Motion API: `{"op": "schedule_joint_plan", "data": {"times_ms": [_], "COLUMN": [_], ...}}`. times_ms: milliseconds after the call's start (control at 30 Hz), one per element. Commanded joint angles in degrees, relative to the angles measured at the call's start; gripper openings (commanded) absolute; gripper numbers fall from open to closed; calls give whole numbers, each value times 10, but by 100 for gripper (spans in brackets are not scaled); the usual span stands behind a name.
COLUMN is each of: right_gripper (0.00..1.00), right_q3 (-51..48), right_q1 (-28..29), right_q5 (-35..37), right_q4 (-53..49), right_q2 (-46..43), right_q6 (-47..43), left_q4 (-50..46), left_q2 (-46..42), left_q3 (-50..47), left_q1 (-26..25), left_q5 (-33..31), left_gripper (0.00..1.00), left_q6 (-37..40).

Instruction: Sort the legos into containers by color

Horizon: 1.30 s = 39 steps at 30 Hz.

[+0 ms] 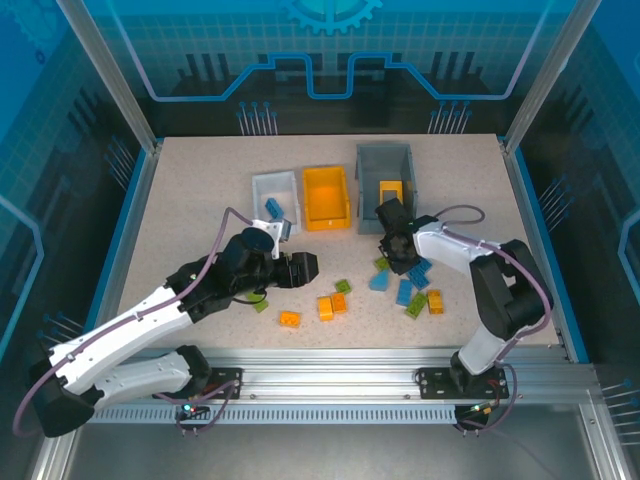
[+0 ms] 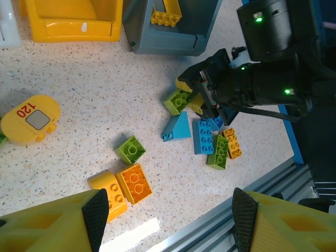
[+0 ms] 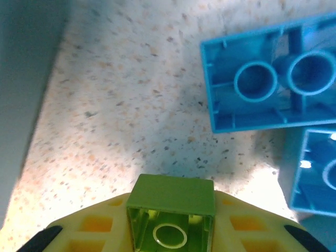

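My right gripper (image 3: 171,231) is shut on a small green lego (image 3: 171,198), hollow underside up, just above the table beside two blue legos (image 3: 268,89). From above, that gripper (image 1: 390,258) sits in front of the grey container (image 1: 385,160), which holds a yellow lego (image 1: 391,190). The white container (image 1: 277,187) holds a blue lego (image 1: 273,208); the orange-yellow container (image 1: 326,197) stands between them. My left gripper (image 2: 169,220) hangs open over the table near an orange lego (image 2: 136,182), a yellow one (image 2: 107,191) and a green one (image 2: 131,149).
Several more blue, green and orange legos (image 1: 415,295) lie in a loose cluster at the front right. A yellow rounded piece marked 120 (image 2: 29,119) lies beneath the left gripper. The aluminium rail (image 1: 330,380) runs along the near table edge.
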Motion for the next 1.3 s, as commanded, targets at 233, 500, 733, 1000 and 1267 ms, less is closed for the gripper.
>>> {"op": "schedule_joint_plan", "data": {"times_ms": [233, 500, 733, 1000, 1267], "right_gripper": [27, 28, 29, 48, 66], "right_q3": [139, 369, 511, 614, 595], "right_q1": [147, 152, 123, 117, 141], "right_q5": [167, 146, 113, 93, 117], "right_q4": [46, -6, -62, -119, -110], "right_q2": [-13, 186, 310, 377, 298], "right_q6": [-329, -471, -495, -521, -547], "left_q4": [-24, -37, -47, -93, -188], "left_q2": [-43, -69, -72, -61, 14], "left_q3": [-4, -10, -20, -26, -21], "left_q1": [-4, -5, -4, -4, 19], "left_q5": [-103, -129, -128, -134, -127], "left_gripper": [67, 67, 67, 67, 66], "left_q6": [-17, -23, -26, -30, -48]}}
